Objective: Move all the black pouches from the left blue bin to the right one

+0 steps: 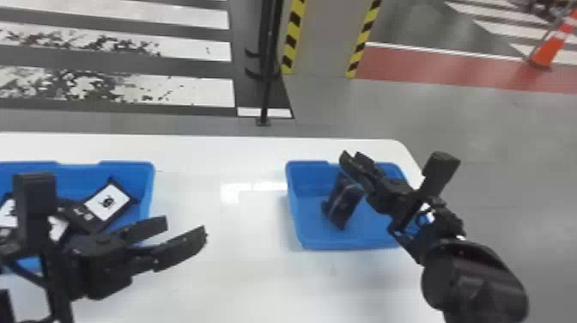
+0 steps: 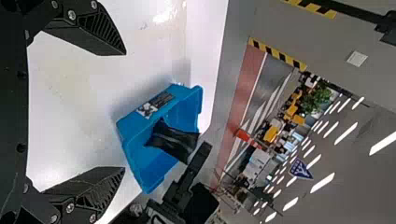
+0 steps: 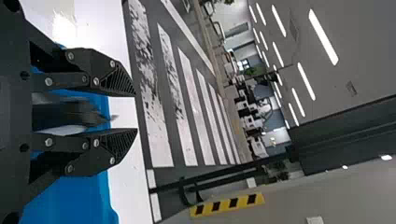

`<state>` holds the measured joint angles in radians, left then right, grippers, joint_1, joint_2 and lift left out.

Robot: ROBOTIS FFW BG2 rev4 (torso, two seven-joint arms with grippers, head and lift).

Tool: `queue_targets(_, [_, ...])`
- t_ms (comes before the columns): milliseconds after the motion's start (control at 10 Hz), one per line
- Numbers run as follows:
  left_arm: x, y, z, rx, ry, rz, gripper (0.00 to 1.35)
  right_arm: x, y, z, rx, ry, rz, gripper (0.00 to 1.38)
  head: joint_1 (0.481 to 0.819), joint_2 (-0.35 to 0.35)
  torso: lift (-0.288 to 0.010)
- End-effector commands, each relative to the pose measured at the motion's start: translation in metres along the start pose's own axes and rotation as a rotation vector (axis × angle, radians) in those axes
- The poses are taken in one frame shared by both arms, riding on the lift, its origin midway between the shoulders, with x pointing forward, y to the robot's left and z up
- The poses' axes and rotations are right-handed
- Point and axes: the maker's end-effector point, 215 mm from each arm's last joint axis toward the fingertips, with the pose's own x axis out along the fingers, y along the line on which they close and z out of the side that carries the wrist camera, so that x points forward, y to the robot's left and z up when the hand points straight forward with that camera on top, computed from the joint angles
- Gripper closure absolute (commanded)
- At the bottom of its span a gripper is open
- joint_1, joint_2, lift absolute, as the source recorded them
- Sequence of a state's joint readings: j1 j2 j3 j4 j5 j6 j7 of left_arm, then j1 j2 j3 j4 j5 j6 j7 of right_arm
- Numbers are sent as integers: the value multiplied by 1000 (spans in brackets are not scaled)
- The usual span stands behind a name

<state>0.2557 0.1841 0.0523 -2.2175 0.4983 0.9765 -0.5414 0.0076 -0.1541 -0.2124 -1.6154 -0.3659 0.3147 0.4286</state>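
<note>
Your white table point(image 1: 240, 283) carries both bins. Past its far edge: black post point(image 1: 267, 73), grey pillar point(image 1: 330, 38) with 2 yellow-black striped edges, orange cone point(image 1: 549, 49) off right, white floor stripes point(image 1: 193, 90). In your head view the left gripper point(image 1: 186, 228) and its arm cut across the left blue bin point(image 1: 147, 176), hiding part of the load. Right gripper point(image 1: 351, 155) and arm cross the right side of the right blue bin point(image 1: 311, 241).

Left gripper: fingers spread wide, tips over the table just right of the left bin, nothing between them. Right gripper: fingers apart, narrower gap, above the right bin. Your right wrist view has a blurred dark thing point(image 3: 77, 114) between those fingers; can't tell if it touches them. Black pouch point(image 1: 345, 202) is dropping into the right bin, tilted, just left of the right fingers as your head view sees it. Labelled black pouch point(image 1: 107, 202) lies slanted in the left bin, behind the left gripper.

Count: 2 bins, 2 grippers. Left bin: at least 2 pouches, 3 white label patches, exact number hidden. Right bin: 1 pouch dropping in, can't tell if more.
</note>
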Motion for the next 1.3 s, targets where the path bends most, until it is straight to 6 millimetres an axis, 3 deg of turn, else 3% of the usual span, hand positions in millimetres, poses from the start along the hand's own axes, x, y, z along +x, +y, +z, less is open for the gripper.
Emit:
queue_targets(0, [-19,35,14,23,-22,89,173,-12,-5,6,-44,-38,-27,25,695,-226,-140])
queue_targets(100, [-32,59,24,45,-35,157,173,-31,5,4,-104,-50,-35,124,695,-211,-140])
queue_targets(300, [-68,114,49,96,-58,325,173,-60,66,-4,-167,-96,18,205,695,-158,-140])
queue_targets(400, [-82,141,58,106,-59,393,173,-75,92,-12,-153,-116,33,211,695,-99,-140])
queue_targets(600, [-93,183,66,108,-32,482,171,-95,125,-27,-107,-121,61,213,695,40,-140])
queue_targets(700, [-97,203,66,99,-10,525,171,-99,142,-33,-84,-114,86,213,695,65,-140])
queue_targets(900, [-97,237,60,80,66,591,171,-105,169,-47,-31,-97,129,214,695,144,-140])
queue_targets(1000, [-89,246,60,97,121,610,171,-106,173,-52,-19,-88,138,216,695,178,-140])
queue_targets(1200, [-53,247,52,139,230,586,170,-105,175,-55,-3,-80,142,216,695,197,-140])
